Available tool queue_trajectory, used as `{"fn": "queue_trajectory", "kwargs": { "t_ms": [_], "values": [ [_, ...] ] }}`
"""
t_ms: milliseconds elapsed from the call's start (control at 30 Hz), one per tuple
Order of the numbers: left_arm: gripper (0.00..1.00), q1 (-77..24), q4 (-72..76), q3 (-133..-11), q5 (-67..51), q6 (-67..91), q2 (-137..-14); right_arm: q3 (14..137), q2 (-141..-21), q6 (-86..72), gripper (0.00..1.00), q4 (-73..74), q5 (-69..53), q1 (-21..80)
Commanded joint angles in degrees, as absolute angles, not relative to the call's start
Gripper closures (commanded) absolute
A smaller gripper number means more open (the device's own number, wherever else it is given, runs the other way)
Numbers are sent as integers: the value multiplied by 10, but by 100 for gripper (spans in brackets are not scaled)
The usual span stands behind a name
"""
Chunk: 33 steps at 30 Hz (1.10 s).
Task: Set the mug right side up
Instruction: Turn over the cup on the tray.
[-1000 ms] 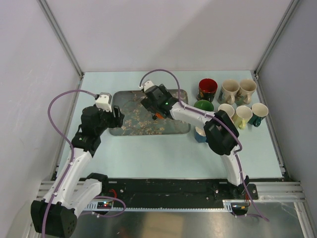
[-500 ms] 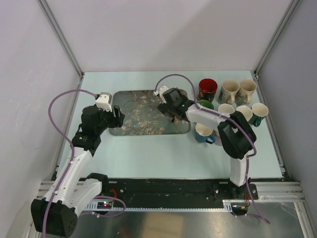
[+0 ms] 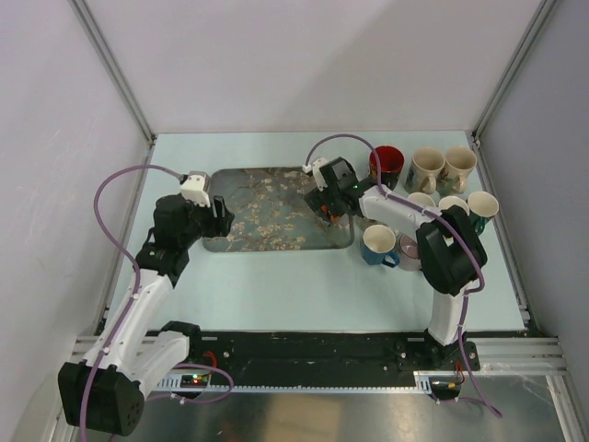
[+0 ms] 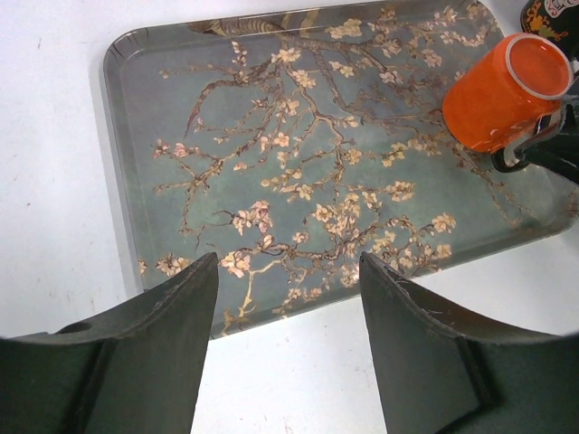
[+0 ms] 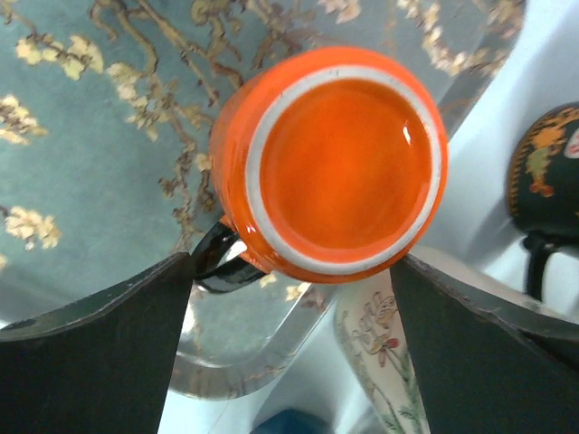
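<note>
Top external shows me the table (image 3: 276,276) carrying the blossom-print tray (image 3: 267,221). My right jaws hang wide on either side of the orange mug (image 5: 339,163), which sits base-up at the tray's right end. My left jaws stand apart, empty, over the tray's left end.

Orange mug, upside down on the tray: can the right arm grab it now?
Probably yes. The right gripper hangs over the orange mug, its jaws wide open on either side of it, and nothing else looks to be in the way.
</note>
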<state>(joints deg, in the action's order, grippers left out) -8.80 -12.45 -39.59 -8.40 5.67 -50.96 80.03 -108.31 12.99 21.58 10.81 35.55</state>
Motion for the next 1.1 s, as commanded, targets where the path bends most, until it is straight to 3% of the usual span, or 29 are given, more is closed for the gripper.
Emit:
{"fn": "queue_trajectory", "kwargs": {
  "t_ms": [0, 400, 533, 633, 800, 867, 1067],
  "values": [
    [32, -81, -104, -415, -96, 62, -512, 810, -1065, 79, 8, 258, -20, 335],
    [32, -80, -102, -412, -102, 62, -513, 837, -1115, 197, 41, 242, -85, 323],
    [32, -80, -101, -412, -106, 65, -518, 846, -1124, 190, 47, 250, -93, 311],
    [32, -80, -101, -416, -108, 66, -522, 856, -1128, 152, 46, 254, -81, 302],
    [32, -80, -102, -422, -109, 63, -529, 883, -1126, 79, 23, 268, -108, 308],
    [32, -80, -101, -425, -113, 64, -535, 892, -1131, 46, 18, 265, -90, 319],
    [32, -80, -102, -440, -121, 67, -550, 913, -1164, -38, 28, 260, -8, 332]
  ]
}}
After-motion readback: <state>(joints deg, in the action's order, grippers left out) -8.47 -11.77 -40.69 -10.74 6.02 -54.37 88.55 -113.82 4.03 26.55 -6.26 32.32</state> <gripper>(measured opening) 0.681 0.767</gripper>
